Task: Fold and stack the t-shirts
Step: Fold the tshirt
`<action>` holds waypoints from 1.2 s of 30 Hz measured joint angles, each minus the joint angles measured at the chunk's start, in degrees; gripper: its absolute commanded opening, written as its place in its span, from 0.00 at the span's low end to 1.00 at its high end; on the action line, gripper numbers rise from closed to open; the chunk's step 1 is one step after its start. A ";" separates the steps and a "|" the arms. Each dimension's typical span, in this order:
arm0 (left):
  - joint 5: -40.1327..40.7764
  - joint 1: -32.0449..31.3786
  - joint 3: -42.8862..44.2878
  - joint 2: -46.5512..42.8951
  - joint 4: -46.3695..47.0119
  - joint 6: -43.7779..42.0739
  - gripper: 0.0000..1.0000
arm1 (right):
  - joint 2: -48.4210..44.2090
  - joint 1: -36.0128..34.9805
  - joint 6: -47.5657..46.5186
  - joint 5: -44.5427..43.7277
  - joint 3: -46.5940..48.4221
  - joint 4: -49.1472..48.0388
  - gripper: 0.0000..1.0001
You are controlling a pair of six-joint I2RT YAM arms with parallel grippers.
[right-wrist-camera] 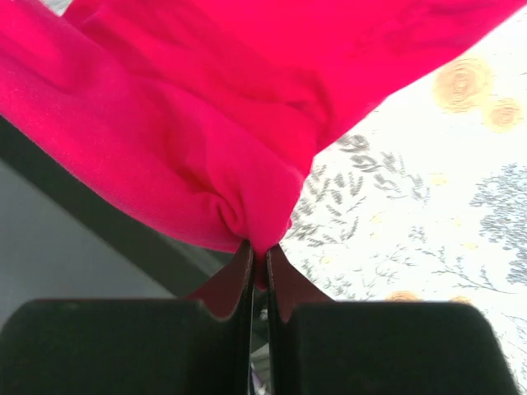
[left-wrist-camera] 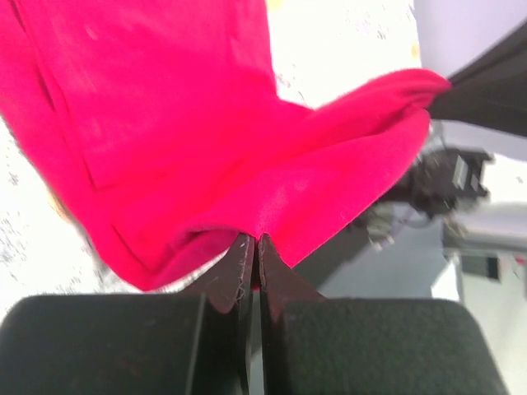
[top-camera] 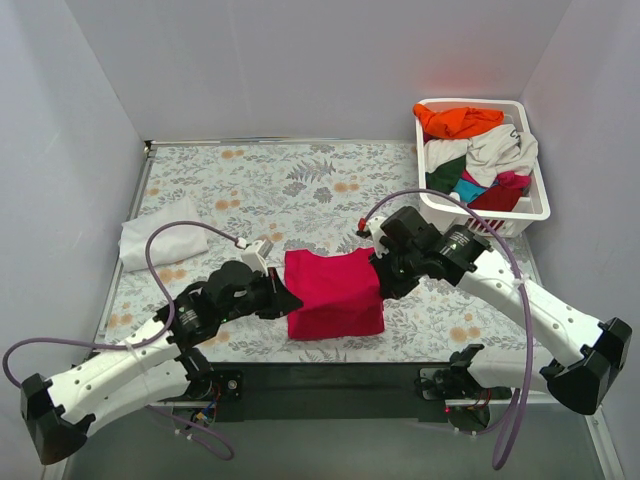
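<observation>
- Left tool (left-wrist-camera: 254,248) was clamped on the left edge of the crimson t-shirt (top-camera: 333,292).
- Right tool (right-wrist-camera: 259,253) was pinched shut on its right edge.
- The folded garment hung over the near middle of the tabletop (top-camera: 300,190).

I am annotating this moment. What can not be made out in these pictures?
Top view: the grip points of the left gripper and right gripper, hidden by their own bodies and the crimson t-shirt.
Top view: the number of shirts in the white basket; upper ones cover lower ones.
Both wrist views: the t-shirt's full outline, cut off by the frame edges.
</observation>
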State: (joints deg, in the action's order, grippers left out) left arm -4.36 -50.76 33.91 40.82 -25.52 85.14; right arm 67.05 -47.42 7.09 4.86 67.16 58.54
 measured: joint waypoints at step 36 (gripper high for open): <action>4.46 14.78 1.07 28.70 24.11 -10.27 0.00 | 22.12 9.14 -1.73 -13.14 3.89 -16.13 0.01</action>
State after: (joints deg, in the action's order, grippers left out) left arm 0.10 -35.99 34.98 69.52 -1.41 74.87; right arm 89.17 -38.28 5.37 -8.27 71.05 42.41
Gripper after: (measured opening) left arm 0.022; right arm 0.015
